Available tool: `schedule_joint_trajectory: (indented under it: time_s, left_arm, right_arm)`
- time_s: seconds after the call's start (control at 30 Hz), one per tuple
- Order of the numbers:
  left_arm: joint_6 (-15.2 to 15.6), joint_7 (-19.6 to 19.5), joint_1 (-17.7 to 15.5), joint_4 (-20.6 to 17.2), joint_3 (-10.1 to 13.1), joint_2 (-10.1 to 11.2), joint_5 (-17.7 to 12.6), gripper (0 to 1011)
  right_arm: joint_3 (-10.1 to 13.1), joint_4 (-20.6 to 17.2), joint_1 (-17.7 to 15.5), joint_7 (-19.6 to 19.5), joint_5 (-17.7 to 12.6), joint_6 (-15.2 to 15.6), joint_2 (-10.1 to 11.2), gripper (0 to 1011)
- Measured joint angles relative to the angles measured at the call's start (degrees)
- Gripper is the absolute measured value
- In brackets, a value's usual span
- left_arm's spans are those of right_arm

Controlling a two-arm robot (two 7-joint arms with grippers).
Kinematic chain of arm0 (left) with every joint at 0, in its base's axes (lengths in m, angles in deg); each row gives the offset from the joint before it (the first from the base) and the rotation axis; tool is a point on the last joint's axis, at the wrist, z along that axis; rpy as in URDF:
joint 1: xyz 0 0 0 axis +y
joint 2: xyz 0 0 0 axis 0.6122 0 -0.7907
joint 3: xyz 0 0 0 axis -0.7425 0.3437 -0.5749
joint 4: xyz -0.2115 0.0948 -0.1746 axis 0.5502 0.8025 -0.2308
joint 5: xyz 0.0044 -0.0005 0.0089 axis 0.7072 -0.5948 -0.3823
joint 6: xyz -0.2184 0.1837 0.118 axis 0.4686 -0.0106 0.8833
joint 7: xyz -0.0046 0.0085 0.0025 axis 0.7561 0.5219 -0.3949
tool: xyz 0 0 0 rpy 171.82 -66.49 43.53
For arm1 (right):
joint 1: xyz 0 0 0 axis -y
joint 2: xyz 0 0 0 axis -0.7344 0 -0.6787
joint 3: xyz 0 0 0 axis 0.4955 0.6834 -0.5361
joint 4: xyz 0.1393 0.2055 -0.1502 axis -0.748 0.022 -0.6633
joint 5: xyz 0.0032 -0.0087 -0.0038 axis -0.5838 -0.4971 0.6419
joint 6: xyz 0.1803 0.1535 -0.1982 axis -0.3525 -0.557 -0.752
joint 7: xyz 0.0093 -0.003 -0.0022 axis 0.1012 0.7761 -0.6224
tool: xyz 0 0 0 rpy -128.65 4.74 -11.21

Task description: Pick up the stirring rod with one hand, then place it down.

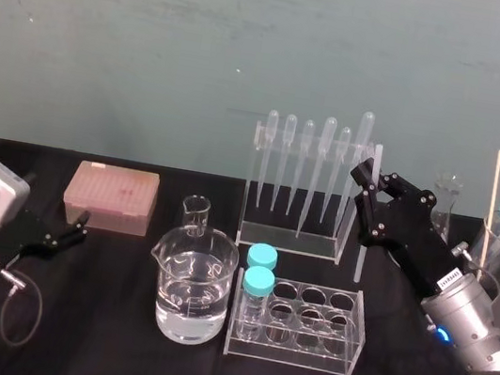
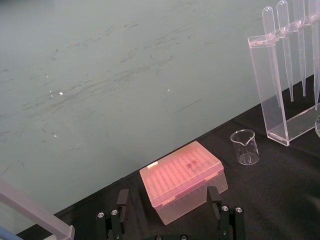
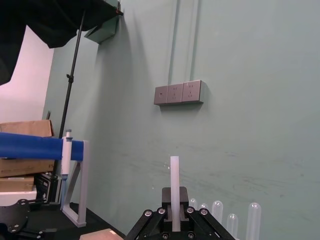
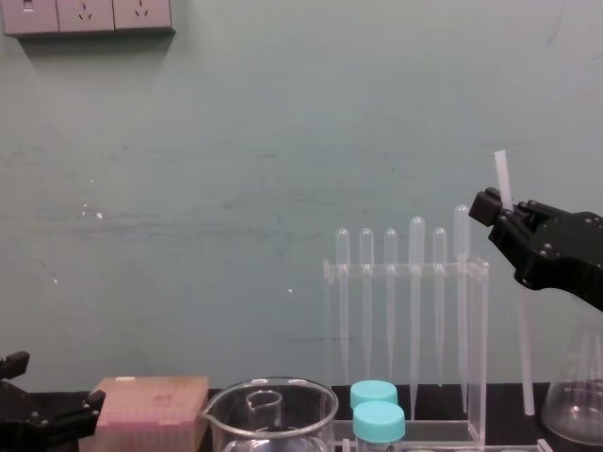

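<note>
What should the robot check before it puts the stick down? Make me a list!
1. Right claw shut on the stirring rod: ok, the rod is pinched between its fingers.
2. Rod upright: ok, it stands nearly straight up.
3. Rod apart from the pipette rack: cannot tell, it is very close beside the rack's right end.
4. Rod's lower end off the table: cannot tell.
5. Left claw out of the way: ok, it is parked, open, at the far left by the pink box.
</note>
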Motion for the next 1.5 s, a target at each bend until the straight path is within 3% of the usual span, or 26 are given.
schedule_joint_trajectory:
  time_s: [1.17,1.5]
  left_arm:
    - [0.0,0.0,0.0,0.0,0.0,0.0,0.0,1000]
    - [0.0,0.0,0.0,0.0,0.0,0.0,0.0,1000]
  right_arm:
    - [0.15,-0.08,-0.06,0.36,0.08,0.25,-0.07,69]
    - [0.63,-4.45,-2.37,0.79,1.13,2.56,0.55,69]
